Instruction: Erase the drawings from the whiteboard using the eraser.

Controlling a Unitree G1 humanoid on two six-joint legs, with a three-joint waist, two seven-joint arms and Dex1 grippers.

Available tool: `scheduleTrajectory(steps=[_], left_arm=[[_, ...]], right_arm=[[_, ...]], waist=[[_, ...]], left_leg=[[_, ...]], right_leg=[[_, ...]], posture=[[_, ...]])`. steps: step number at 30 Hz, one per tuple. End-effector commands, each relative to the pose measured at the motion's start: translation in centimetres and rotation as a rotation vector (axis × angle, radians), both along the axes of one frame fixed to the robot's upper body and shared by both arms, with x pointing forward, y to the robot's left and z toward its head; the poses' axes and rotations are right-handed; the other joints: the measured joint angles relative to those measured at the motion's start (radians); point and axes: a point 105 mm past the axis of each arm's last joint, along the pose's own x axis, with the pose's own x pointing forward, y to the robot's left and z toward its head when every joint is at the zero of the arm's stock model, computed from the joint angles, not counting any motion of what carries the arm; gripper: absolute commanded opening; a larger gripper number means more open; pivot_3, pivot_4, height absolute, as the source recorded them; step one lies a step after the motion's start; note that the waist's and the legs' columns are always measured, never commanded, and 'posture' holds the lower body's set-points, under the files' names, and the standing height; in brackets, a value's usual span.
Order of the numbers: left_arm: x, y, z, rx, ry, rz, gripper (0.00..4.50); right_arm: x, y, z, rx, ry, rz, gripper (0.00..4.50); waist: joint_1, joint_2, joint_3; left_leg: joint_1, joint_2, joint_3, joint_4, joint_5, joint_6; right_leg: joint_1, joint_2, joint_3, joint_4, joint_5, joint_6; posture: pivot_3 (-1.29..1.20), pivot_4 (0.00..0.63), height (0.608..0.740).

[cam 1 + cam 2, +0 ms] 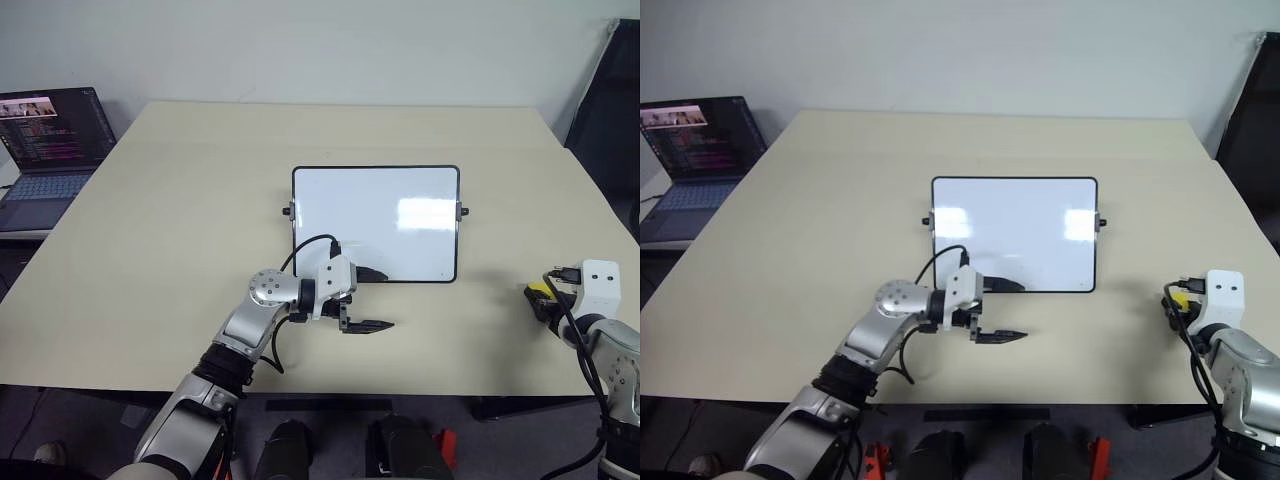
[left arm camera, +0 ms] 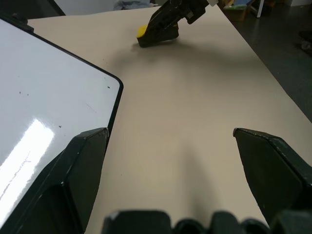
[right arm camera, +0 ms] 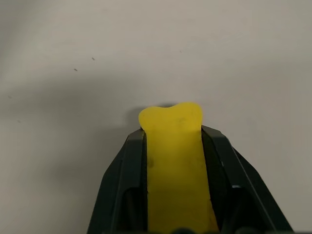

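Observation:
The whiteboard (image 1: 375, 222) lies flat at the table's middle, black-framed with small knobs on its short sides. Its face is glossy white with glare and a few tiny specks (image 2: 60, 127); the drawings are out of view. My left gripper (image 1: 368, 300) hovers open at the board's near edge, pointing right, one finger over the frame and the other over bare table. Off to the right of the board, near the table's front edge, my right gripper (image 1: 540, 295) is shut on the small yellow eraser (image 3: 170, 119). The eraser's tip sticks out past the fingertips, just above the tabletop.
A beige table (image 1: 180, 230) carries everything, with wide bare surface around the board. An open laptop (image 1: 50, 140) sits on a lower desk past the table's left edge. A dark object (image 1: 612, 95) stands beyond the far right corner.

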Motion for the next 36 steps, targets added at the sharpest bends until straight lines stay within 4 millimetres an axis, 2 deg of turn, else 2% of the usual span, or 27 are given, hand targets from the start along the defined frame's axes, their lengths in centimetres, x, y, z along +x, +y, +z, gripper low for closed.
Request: scheduleTrajectory(steps=[1,2,4,5,8,9,10,11,13,14,21,26,28,31,33,35,36], left_arm=[[0.1,-0.4,1.6,-0.029,-0.06,-0.013,4.5],[0.1,-0.4,1.6,-0.03,-0.06,-0.01,4.5],[0.2,-0.3,1.5,-0.026,-0.065,-0.001,4.5],[0.3,-0.2,1.5,-0.025,-0.067,0.002,4.5],[0.3,-0.1,1.6,-0.025,-0.066,0.008,4.5],[0.3,-0.1,1.6,-0.024,-0.066,0.01,4.5],[0.3,0.0,1.6,-0.024,-0.066,0.011,4.5],[0.3,0.0,1.6,-0.025,-0.066,0.011,4.5],[0.3,-0.1,1.7,-0.025,-0.066,0.011,4.5],[0.2,0.0,1.8,-0.026,-0.067,0.013,4.5],[0.2,1.8,2.9,-0.064,-0.065,0.132,4.5],[-0.6,4.4,3.3,-0.1,-0.054,0.337,4.5],[-0.8,5.6,3.3,-0.17,-0.044,0.483,4.5],[-0.8,7.0,3.0,-0.215,-0.062,0.691,4.5],[0.0,10.1,2.7,-0.299,-0.062,0.991,4.5],[-0.2,11.8,1.9,-0.314,-0.053,1.143,4.5],[-0.5,11.9,1.4,-0.301,-0.048,1.157,4.5]], right_arm=[[0.5,-0.3,0.9,-0.036,-0.038,0.001,1.18],[0.6,-0.2,0.9,-0.036,-0.04,0.006,1.18],[0.7,-0.2,0.8,-0.038,-0.038,0.007,1.86],[0.8,-0.3,0.7,-0.039,-0.038,0.007,2.01],[0.9,-0.5,0.8,-0.046,-0.038,0.004,3.04],[1.0,-0.6,0.8,-0.053,-0.038,0.001,3.04],[1.0,-0.7,0.9,-0.065,-0.037,-0.004,3.48],[1.1,-0.9,0.9,-0.078,-0.036,-0.007,3.59],[1.1,-1.0,1.0,-0.09,-0.036,-0.012,4.26],[1.1,-1.1,1.3,-0.102,-0.042,-0.014,4.44],[0.5,-1.3,4.3,-0.15,-0.13,-0.067,4.44],[-1.1,0.4,7.1,-0.175,-0.243,-0.071,4.44],[-2.1,1.7,7.3,-0.157,-0.294,-0.077,4.44],[-3.8,1.9,6.0,-0.104,-0.322,-0.167,4.44],[-4.9,2.9,5.7,-0.146,-0.396,-0.138,4.44],[-5.8,3.6,5.9,-0.166,-0.478,-0.123,4.44],[-6.1,3.8,6.0,-0.176,-0.501,-0.12,4.44]], waist=[[0.0,0.0,0.0],[0.0,0.0,0.0],[0.0,0.0,0.0],[0.0,0.0,0.0],[0.0,0.0,0.0],[0.0,0.0,0.0],[0.0,0.0,0.0],[0.0,0.0,0.0],[0.0,0.0,0.0],[0.0,0.0,0.0],[-0.002,0.001,0.0],[0.0,0.002,-0.001],[0.001,0.002,-0.001],[0.004,0.002,-0.001],[0.008,0.003,-0.001],[0.008,0.003,-0.001],[0.006,0.003,-0.001]], left_leg=[[0.0,0.0,0.0,0.0,0.0,0.0],[0.0,0.0,0.0,0.0,0.0,0.0],[0.0,0.0,0.0,0.0,0.0,0.0],[0.0,0.0,0.0,0.0,0.0,0.0],[0.0,0.0,0.0,0.0,0.0,0.0],[0.0,0.0,0.0,0.0,0.0,0.0],[0.0,0.0,0.0,0.0,0.0,0.0],[0.0,0.0,0.0,0.0,0.0,0.0],[0.0,0.0,0.0,0.0,0.0,0.0],[0.0,0.0,0.0,0.0,0.0,0.0],[0.0,0.001,0.0,0.0,0.0,0.0],[0.001,0.002,0.0,0.0,0.0,0.0],[0.0,0.002,-0.001,0.0,0.0,0.0],[0.0,0.004,-0.001,0.0,0.0,0.0],[0.0,0.005,-0.001,0.0,0.0,0.0],[0.0,0.003,-0.001,0.0,0.0,0.0],[0.001,0.003,0.0,0.0,0.0,0.0]], right_leg=[[0.0,0.0,0.0,0.0,0.0,0.0],[0.0,0.0,0.0,0.0,0.0,0.0],[0.0,0.0,0.0,0.0,0.0,0.0],[0.0,0.0,0.0,0.001,0.0,0.0],[0.0,0.0,0.0,0.0,0.0,0.0],[0.0,0.0,0.0,0.0,0.0,0.0],[0.0,0.0,0.0,0.0,0.0,0.0],[0.0,0.0,0.0,0.0,0.0,0.0],[0.0,0.0,0.0,0.001,0.0,0.0],[0.0,0.0,0.0,0.001,0.0,0.0],[0.0,0.0,0.0,0.001,0.0,0.0],[0.0,0.001,0.0,0.001,0.0,0.0],[0.0,0.0,0.0,0.001,0.0,0.0],[0.0,-0.001,0.0,0.001,0.0,0.0],[0.0,-0.003,0.0,0.0,0.0,0.0],[0.001,-0.006,0.0,0.0,0.0,0.002],[0.001,-0.006,0.0,0.0,0.0,0.002]], posture=[[0.0,0.15,0.74],[0.0,0.15,0.74],[0.0,0.15,0.74],[0.0,0.15,0.74],[0.0,0.15,0.74],[0.0,0.15,0.74],[0.0,0.15,0.74],[0.0,0.15,0.74],[0.0,0.15,0.74],[0.0,0.15,0.74],[0.0,0.15,0.74],[0.0,0.15,0.74],[0.0,0.15,0.74],[0.0,0.15,0.74],[0.0,0.15,0.74],[0.0,0.15,0.74],[0.0,0.15,0.74]])
